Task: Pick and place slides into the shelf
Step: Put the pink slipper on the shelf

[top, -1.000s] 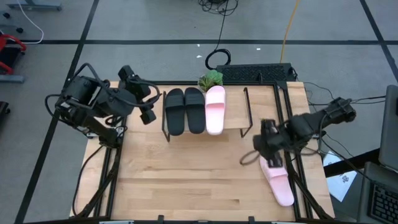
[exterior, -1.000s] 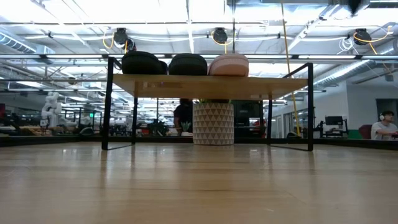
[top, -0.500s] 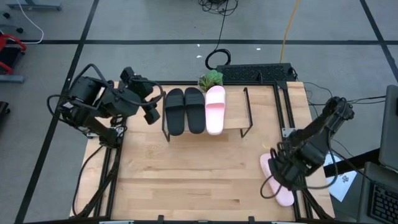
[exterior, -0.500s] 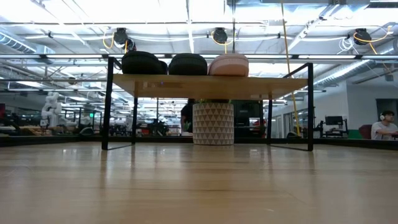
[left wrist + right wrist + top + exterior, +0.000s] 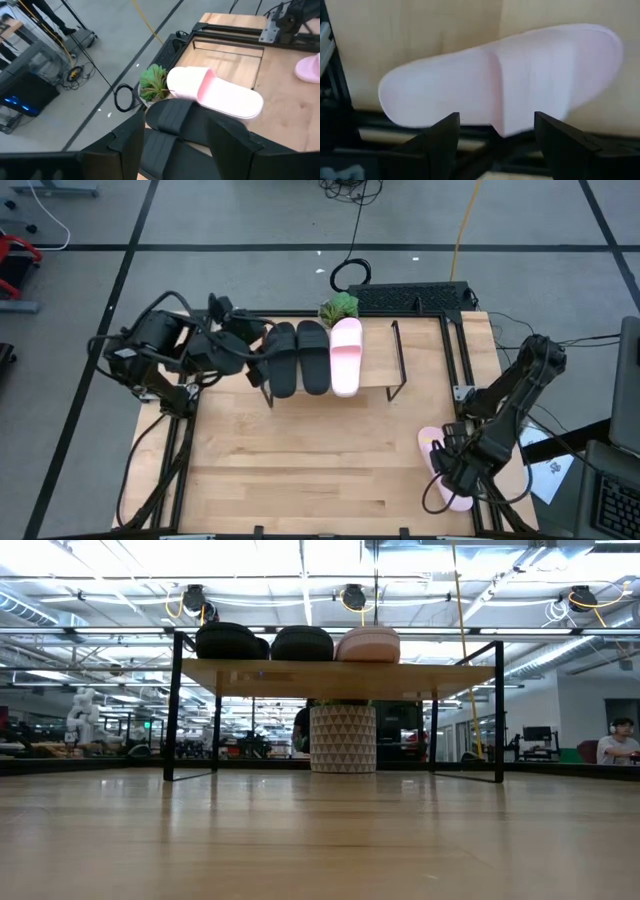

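The shelf (image 5: 377, 358) stands at the table's far middle. On its plank lie two black slides (image 5: 282, 360) (image 5: 313, 357) and one pink slide (image 5: 346, 356), side by side; they also show in the low view (image 5: 300, 643). The other pink slide (image 5: 456, 498) lies at the table's right near edge, partly over the black frame there. My left gripper (image 5: 262, 355) is open just left of the left black slide (image 5: 175, 117). My right gripper (image 5: 447, 470) is open right above the pink slide (image 5: 520, 75), one finger by its bare footbed and the other over its strap in the wrist view.
A potted plant (image 5: 340, 307) stands behind the shelf, with a black flat device (image 5: 410, 298) beyond it. Black frame rails (image 5: 465, 370) run along the table's right edge. The plank's right part and the tabletop (image 5: 300, 460) in front of the shelf are bare wood.
My right gripper has gone toward the table's near edge and down over the pink slide on the table. My left gripper has gone toward the right, up to the left black slide on the shelf. The slides have stayed where they were.
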Controlling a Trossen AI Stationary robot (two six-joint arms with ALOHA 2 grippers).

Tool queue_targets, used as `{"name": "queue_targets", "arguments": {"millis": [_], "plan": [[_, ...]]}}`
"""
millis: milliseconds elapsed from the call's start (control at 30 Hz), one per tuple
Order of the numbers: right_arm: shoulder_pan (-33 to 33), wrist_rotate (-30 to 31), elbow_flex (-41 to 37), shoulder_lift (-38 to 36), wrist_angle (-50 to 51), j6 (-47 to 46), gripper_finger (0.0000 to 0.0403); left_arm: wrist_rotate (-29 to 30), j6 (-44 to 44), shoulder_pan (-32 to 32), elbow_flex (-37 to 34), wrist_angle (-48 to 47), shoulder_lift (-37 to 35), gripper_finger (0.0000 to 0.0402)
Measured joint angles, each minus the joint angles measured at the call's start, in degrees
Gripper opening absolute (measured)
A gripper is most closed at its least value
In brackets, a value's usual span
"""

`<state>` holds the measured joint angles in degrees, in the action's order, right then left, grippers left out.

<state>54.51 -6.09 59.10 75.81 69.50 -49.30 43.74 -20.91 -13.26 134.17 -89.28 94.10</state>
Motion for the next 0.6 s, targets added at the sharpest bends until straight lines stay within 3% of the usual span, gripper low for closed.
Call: {"name": "queue_targets", "arguments": {"millis": [167, 600], "plan": [[0.0, 0.2, -4.7, 0.0, -4.5, -0.2, 0.0247, -0.6, -0.9, -0.2, 0.1, 0.0, 0.5, 0.0205], [0.0, 5.7, -9.9, 0.0, -4.7, -3.1, 0.0247, -0.6, -1.0, -0.3, 0.0, 0.0, 0.4, 0.0205]]}}
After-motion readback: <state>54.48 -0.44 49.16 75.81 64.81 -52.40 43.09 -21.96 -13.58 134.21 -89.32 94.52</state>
